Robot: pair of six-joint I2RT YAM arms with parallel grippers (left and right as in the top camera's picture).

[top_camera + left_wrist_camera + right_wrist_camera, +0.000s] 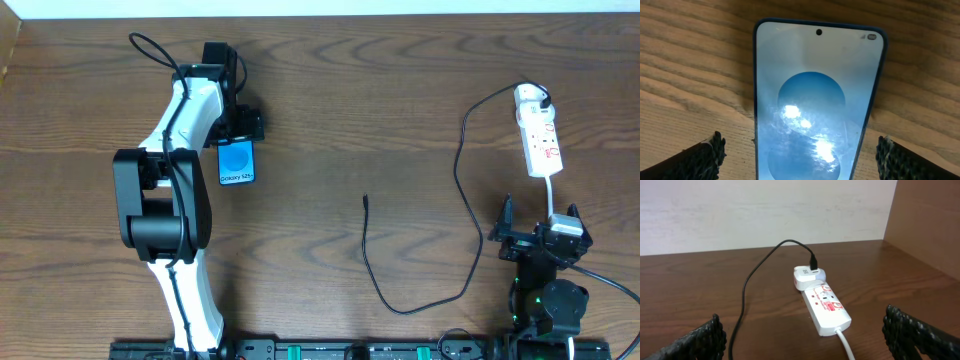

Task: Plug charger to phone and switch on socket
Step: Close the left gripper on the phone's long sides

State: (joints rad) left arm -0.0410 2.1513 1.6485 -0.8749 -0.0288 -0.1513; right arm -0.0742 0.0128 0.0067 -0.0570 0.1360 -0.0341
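We hover over the phone (815, 100), left end effector (801, 152) spread either side.
Our right end effector (805, 335), also spread, faces the socket (822, 302); the charger (465, 170) trails across the bench (320, 120).

A robotics lab: robot arm (170, 200) stands at wooden table (330, 110).

Bright, even light; glare on the phone (817, 120) screen.

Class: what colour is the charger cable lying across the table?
Black. The charger cable shows best in the overhead view, dark against the brown wood.
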